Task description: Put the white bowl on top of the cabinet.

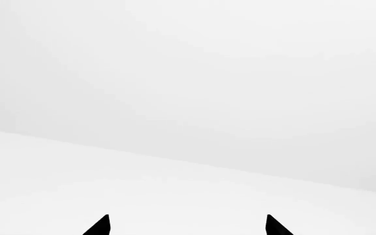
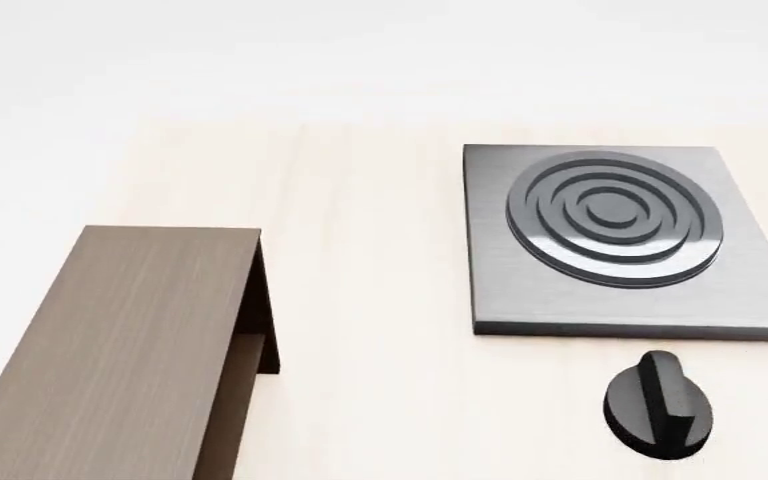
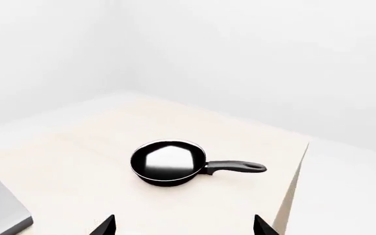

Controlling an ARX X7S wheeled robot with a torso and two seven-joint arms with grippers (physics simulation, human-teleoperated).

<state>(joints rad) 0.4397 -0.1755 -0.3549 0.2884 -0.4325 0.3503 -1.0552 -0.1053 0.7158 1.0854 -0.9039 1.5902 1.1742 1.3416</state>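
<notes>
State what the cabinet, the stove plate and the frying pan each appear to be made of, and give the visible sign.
Cabinet: dark brown wood or wood-look laminate, matte, with fine lengthwise grain lines.
Stove plate: probably brushed metal, grey with soft streaked reflections and raised concentric rings.
Frying pan: glossy black, possibly coated metal, since its base mirrors a bright patch; handle material unclear.

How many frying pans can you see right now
1: the black frying pan sits on the pale table in the right wrist view, its handle toward the table's edge. The other views show none; others may lie out of frame.
</notes>
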